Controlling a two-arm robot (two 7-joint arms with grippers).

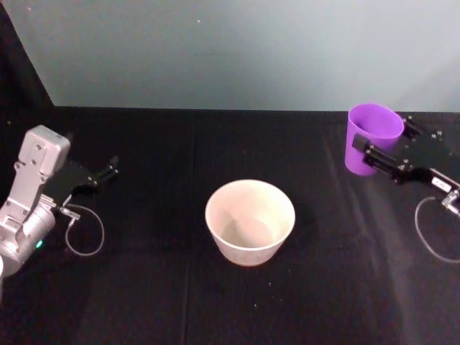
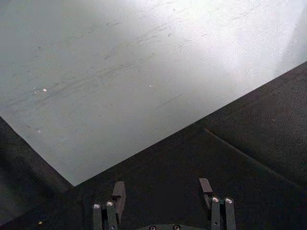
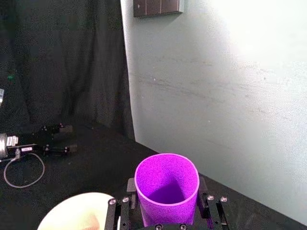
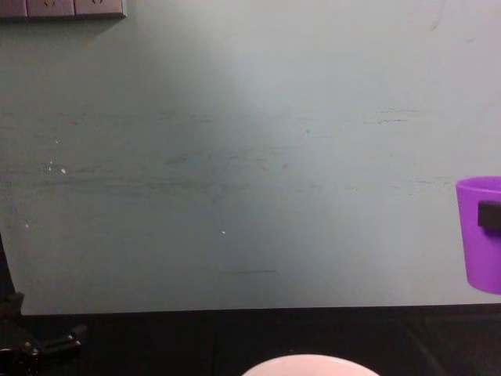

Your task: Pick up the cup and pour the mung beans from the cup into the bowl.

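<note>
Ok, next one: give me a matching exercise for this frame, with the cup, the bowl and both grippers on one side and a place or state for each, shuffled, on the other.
Column one:
A. cup
B. bowl
C. left gripper
D. right gripper

Column two:
1. open, holding nothing, on the left side
2. purple, upright, clamped between two jaws
3. shut on the cup, on the right side
4. pale, standing alone in the middle, touched by nothing

Pairs: A-2, B-4, C-1, D-3
</note>
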